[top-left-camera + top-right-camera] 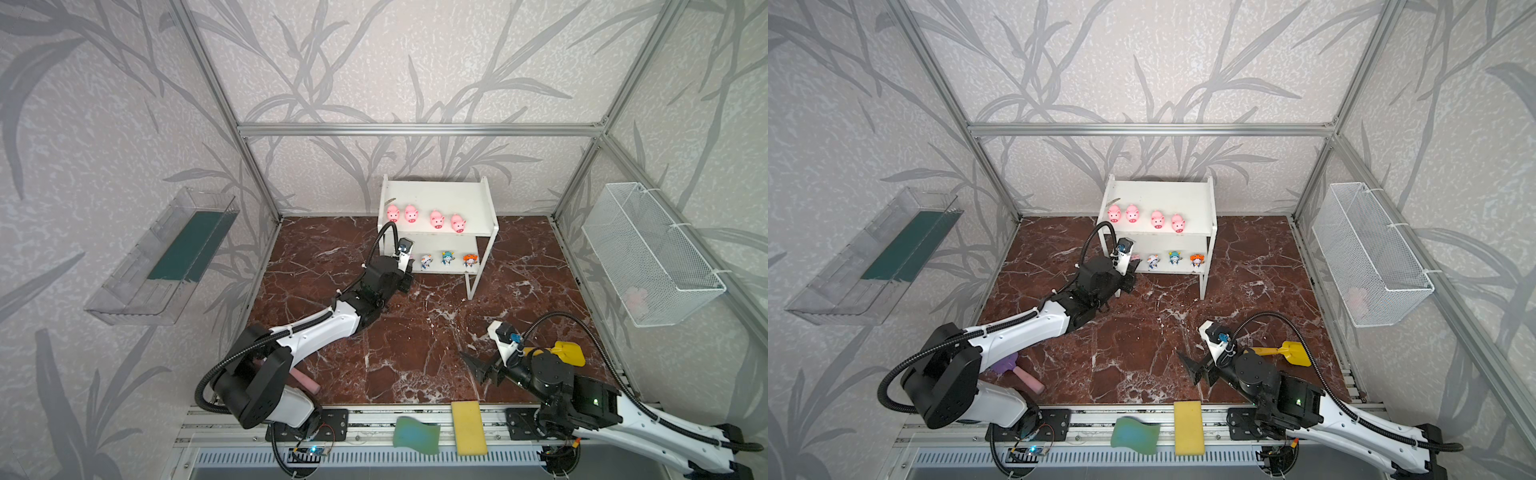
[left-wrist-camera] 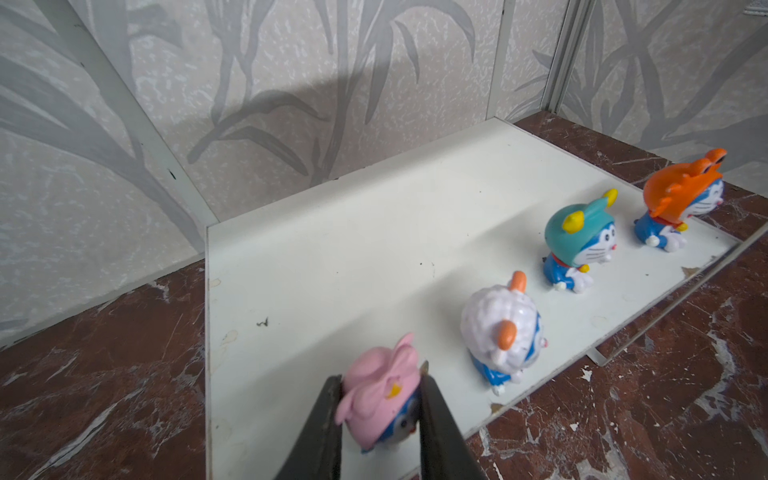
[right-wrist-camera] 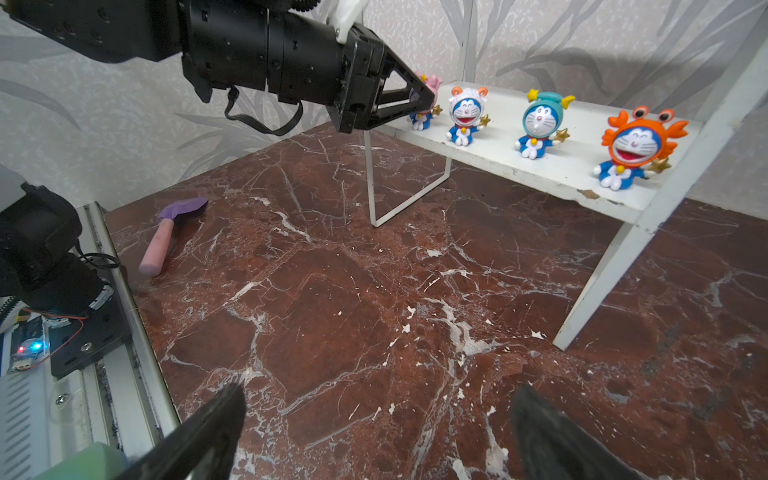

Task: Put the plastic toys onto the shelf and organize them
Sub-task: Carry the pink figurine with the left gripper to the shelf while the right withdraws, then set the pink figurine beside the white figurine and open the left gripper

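The pink-hooded figurine (image 2: 374, 395), clamped in the left gripper (image 2: 380, 380), sits near the shelf (image 2: 332, 257) corner; a skewed release could topple it off. The right gripper (image 3: 374, 419) gapes empty.

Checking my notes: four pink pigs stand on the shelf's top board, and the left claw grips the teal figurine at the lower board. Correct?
No: the left claw grips the pink figurine, clear in the left wrist view; the teal figurine stands free. Rest holds.

The shelf (image 1: 440, 193) stands at the table's (image 1: 415, 340) back; four pigs (image 1: 436, 219) line its upper board, figurines (image 1: 447, 258) the lower.
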Action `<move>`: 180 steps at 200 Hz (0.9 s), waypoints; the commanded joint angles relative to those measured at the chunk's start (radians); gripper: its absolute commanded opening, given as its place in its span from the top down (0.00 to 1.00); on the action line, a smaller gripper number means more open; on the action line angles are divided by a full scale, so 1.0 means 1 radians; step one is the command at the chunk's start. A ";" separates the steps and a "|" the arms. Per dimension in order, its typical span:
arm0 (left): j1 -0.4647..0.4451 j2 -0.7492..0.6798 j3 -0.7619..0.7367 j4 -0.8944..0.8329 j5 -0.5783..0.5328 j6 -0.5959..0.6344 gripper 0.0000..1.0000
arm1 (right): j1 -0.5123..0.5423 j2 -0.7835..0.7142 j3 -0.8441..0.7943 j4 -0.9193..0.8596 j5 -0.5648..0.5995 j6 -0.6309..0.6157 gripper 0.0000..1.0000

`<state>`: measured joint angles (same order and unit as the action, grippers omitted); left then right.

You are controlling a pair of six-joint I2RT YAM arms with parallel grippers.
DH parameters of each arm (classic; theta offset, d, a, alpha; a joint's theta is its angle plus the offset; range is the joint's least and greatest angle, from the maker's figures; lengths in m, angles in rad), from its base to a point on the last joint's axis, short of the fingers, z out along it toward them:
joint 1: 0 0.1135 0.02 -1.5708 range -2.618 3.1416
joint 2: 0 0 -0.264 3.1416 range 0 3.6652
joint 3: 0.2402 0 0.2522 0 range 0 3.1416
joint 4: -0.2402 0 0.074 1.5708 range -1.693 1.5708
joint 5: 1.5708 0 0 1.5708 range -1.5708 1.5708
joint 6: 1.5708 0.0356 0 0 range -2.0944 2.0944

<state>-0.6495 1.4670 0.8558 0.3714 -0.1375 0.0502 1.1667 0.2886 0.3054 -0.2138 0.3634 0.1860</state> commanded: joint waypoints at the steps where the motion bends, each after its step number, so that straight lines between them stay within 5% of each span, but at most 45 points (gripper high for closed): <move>1: 0.011 0.012 0.017 0.052 0.013 -0.001 0.82 | 0.001 -0.002 -0.008 0.008 0.009 0.001 0.01; 56: 0.022 0.015 0.010 0.058 0.022 -0.013 0.77 | 0.001 -0.002 -0.009 0.011 0.011 0.003 0.01; 180: 0.024 -0.018 0.004 0.038 0.013 -0.024 0.46 | 0.001 0.012 -0.008 0.020 0.004 0.011 0.01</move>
<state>-0.6319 1.4788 0.8558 0.3977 -0.1265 0.0254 1.1667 0.2985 0.3050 -0.2131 0.3626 0.1905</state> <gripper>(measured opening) 0.516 0.991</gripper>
